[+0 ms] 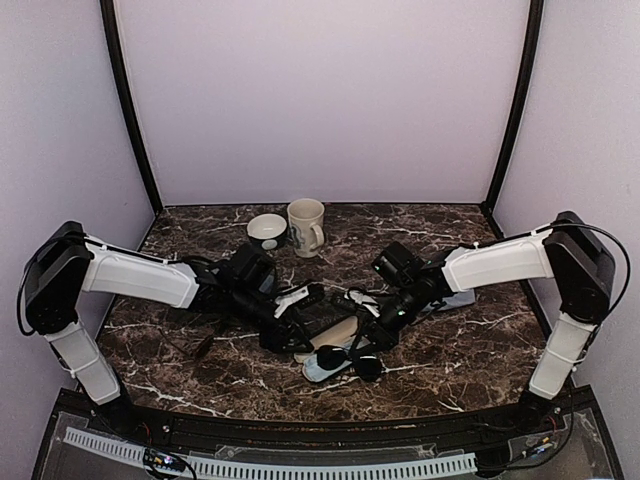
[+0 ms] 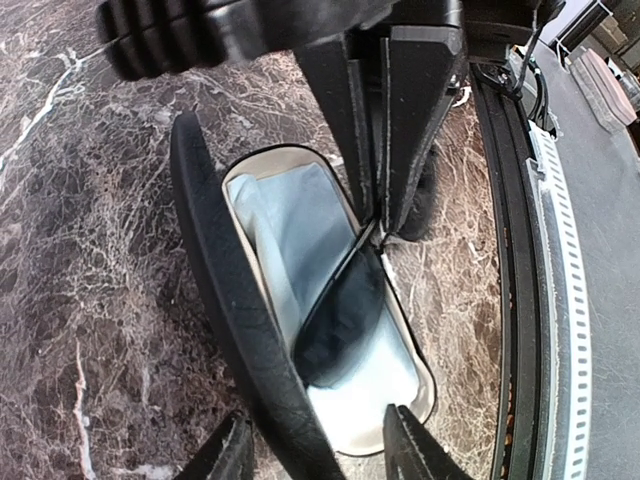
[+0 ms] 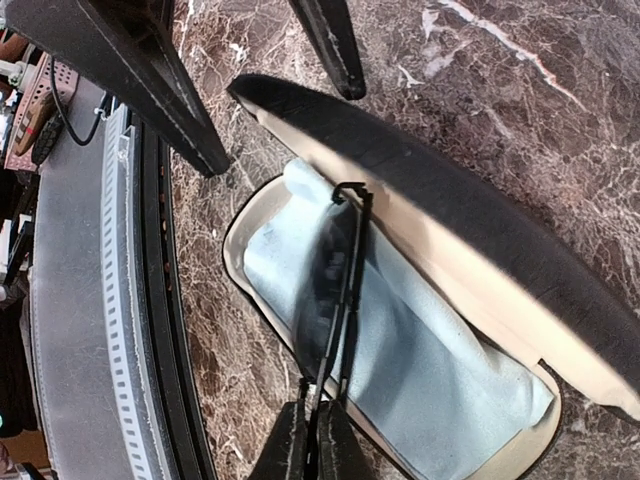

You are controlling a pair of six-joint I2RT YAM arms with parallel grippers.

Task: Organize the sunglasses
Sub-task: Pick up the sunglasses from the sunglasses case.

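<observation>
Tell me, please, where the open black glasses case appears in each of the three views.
Top external: open black glasses case, low centre.
Left wrist: case fills the centre, lid standing at left.
Right wrist: case runs centre to lower right, lid along the upper right.
Shared landmark: the pale blue cloth inside it.

Left arm and right arm identical, white link covers, black boxy joint housings, black cable looped at each shoulder, left tool and right tool with flat matte-black fingers.
</observation>
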